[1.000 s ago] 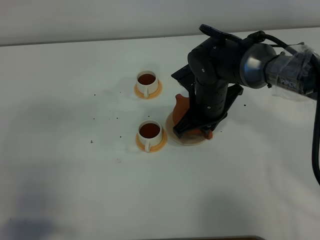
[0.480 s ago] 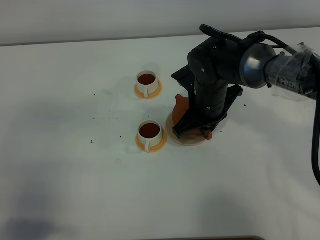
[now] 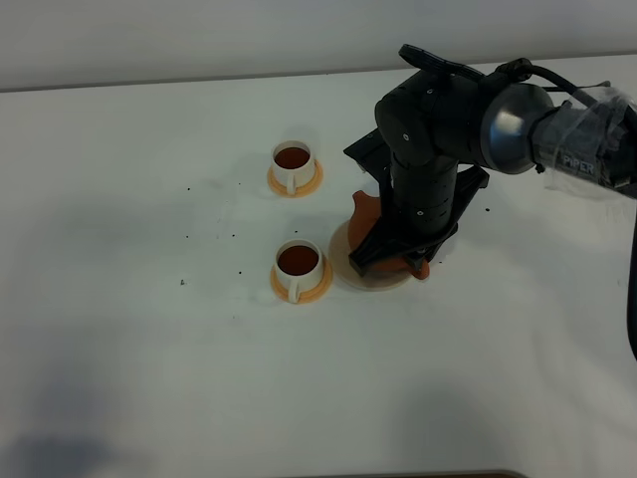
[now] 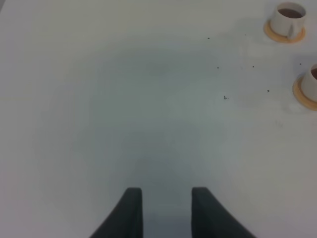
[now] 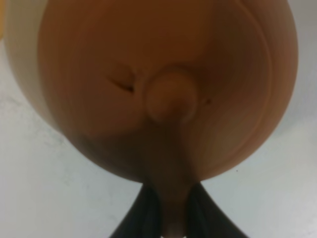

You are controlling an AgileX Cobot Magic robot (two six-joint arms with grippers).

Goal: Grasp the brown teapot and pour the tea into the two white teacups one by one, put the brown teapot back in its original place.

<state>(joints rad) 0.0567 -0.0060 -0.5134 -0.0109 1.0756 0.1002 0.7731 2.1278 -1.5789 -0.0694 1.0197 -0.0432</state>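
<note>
Right gripper clamped on the stubby handle of the brown teapot — in the right wrist view both dark fingers press the handle from either side, lid knob dead centre just beyond them.

High view: the teapot sits over the beige coaster, right of the near cup. Most of the pot is hidden under the black right arm; only a reddish-brown sliver at the left and a small bit at the lower right show. Cannot tell whether the pot's base touches the coaster.

Orientation: the handle-to-body axis runs along the gripper's own line, handle toward the wrist, body away from it. The visible sliver points up and left, toward the far cup. The spout itself is not made out in any view.

Two white teacups, each on an orange saucer, left of the teapot: far cup, near cup. Both hold dark brown liquid; loop handles face the front edge. The near cup's saucer lies just beside the coaster's rim.

Left gripper — fingers parted, nothing between them, over bare white table; both cups at the edge of its view. Dark specks scattered left of the cups.
</note>
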